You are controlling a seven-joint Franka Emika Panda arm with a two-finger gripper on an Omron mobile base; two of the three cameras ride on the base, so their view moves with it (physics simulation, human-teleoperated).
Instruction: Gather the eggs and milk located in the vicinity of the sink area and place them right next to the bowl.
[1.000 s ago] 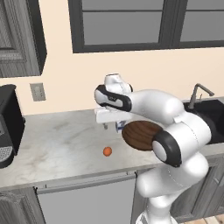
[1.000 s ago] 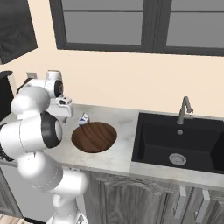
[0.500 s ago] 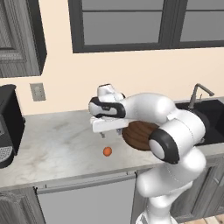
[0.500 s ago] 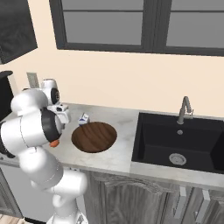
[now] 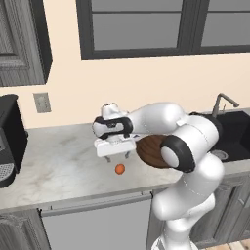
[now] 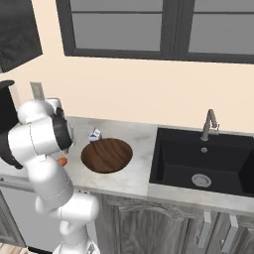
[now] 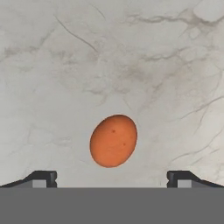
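The egg [image 7: 113, 141], small and orange-brown, lies on the marble counter just ahead of and between my two finger tips [image 7: 41, 178]. My gripper [image 5: 117, 155] hangs open a little above the egg [image 5: 119, 169], with nothing in it. To the right sits the wide dark wooden bowl [image 5: 150, 151], partly covered by my arm. The bowl [image 6: 106, 155] has the small white milk carton [image 6: 94, 134] standing upright just behind its left rim. A sliver of the egg [image 6: 62, 161] peeks out left of the bowl, beside my arm. The black sink [image 6: 208, 161] is far right.
A thin metal faucet [image 6: 211, 124] stands behind the sink. A black coffee machine [image 5: 7, 141] occupies the counter's left end, with a wall outlet [image 5: 41, 102] above the counter. The counter's front edge [image 5: 88, 195] runs close below the egg.
The hand has swung left from beside the bowl and dropped toward the egg. The jaws stayed open; egg, carton and bowl have not moved.
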